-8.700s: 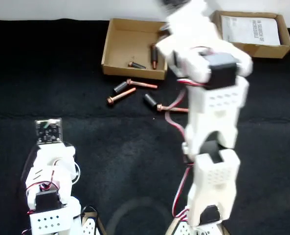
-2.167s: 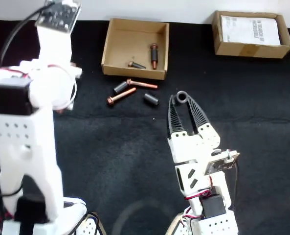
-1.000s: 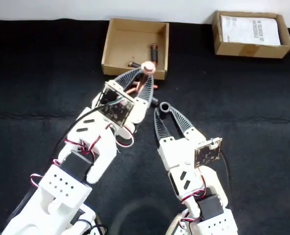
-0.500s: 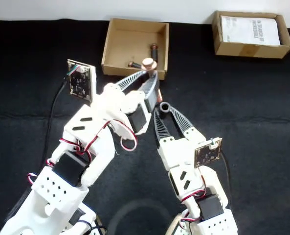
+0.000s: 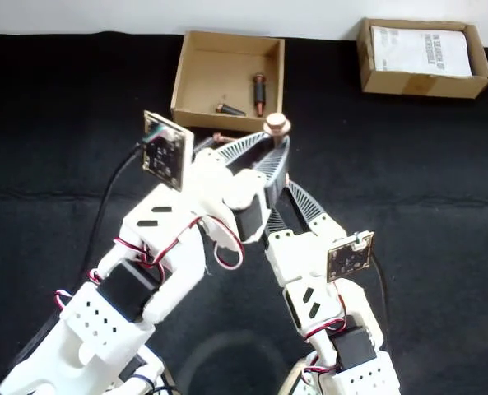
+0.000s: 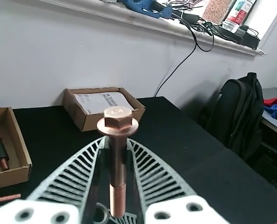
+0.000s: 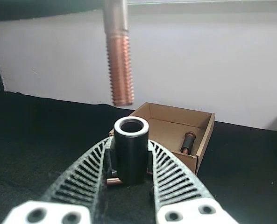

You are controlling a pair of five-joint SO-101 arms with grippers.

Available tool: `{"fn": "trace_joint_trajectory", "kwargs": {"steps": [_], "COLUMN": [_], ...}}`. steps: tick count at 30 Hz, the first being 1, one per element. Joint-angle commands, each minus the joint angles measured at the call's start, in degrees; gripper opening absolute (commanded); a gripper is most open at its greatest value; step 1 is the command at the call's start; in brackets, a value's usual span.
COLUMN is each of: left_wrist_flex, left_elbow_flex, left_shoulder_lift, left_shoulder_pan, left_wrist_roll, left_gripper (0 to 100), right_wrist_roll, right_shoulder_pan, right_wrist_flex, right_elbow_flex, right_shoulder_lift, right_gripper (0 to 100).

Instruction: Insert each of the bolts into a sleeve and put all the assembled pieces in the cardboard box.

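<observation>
I read copper bolt [image 6: 117,163] in left pincer [image 6: 117,142], hex head same copper, thread reddish copper. Pincer fingers [image 6: 77,172] grey-green, ribbed lattice pattern; pincer body white. Black sleeve [image 7: 130,158] in right pincer [image 7: 131,143], rim pale; fingers there same grey-green ribbing. Beyond pincers: brown cardboard box [image 5: 215,70], black-and-copper assembled piece [image 5: 259,92] inside. Table cover [image 5: 441,206] black all round pincers. Farther box [image 5: 416,85] brown too, white printed sheet [image 5: 420,51] in it. Red wires [image 5: 227,239] on my white left arm
</observation>
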Motion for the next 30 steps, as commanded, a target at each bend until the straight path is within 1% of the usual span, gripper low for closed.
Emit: {"fn": "trace_joint_trajectory", "kwargs": {"steps": [1,4,8,12,16,18,24,30], "left_wrist_flex": [-0.09,-0.09,-0.18,-0.44,-5.54,-6.68,-6.42,-1.58], "left_elbow_flex": [0.22,1.71,2.15,1.63,0.66,-0.57,-1.71,-1.54], "left_shoulder_lift": [-1.1,-1.1,-1.01,1.71,4.18,5.49,7.34,7.16], "left_shoulder_pan": [0.31,-0.4,-2.86,-3.21,-2.77,-2.24,-1.1,-1.1], "left_wrist_roll": [-2.81,-4.48,-4.4,-4.4,-4.13,-3.96,-3.96,-4.22], "left_gripper": [1,1,1,1,1,1,1,1], "right_wrist_roll": [-0.53,-0.53,-0.53,-0.53,-0.44,-0.44,-0.44,-0.44], "right_shoulder_pan": [-0.31,-0.31,-0.31,-0.13,-0.13,-0.13,-0.13,-0.04], "right_wrist_flex": [0.13,0.13,0.13,0.13,0.22,0.22,0.22,0.22], "right_elbow_flex": [7.6,7.6,7.6,7.6,7.6,7.6,7.6,7.52], "right_shoulder_lift": [-1.1,-1.1,-1.1,-1.1,-1.1,-1.1,-1.19,-1.45], "right_gripper": [0.7,0.7,0.7,0.7,0.7,0.7,0.7,0.7]}}
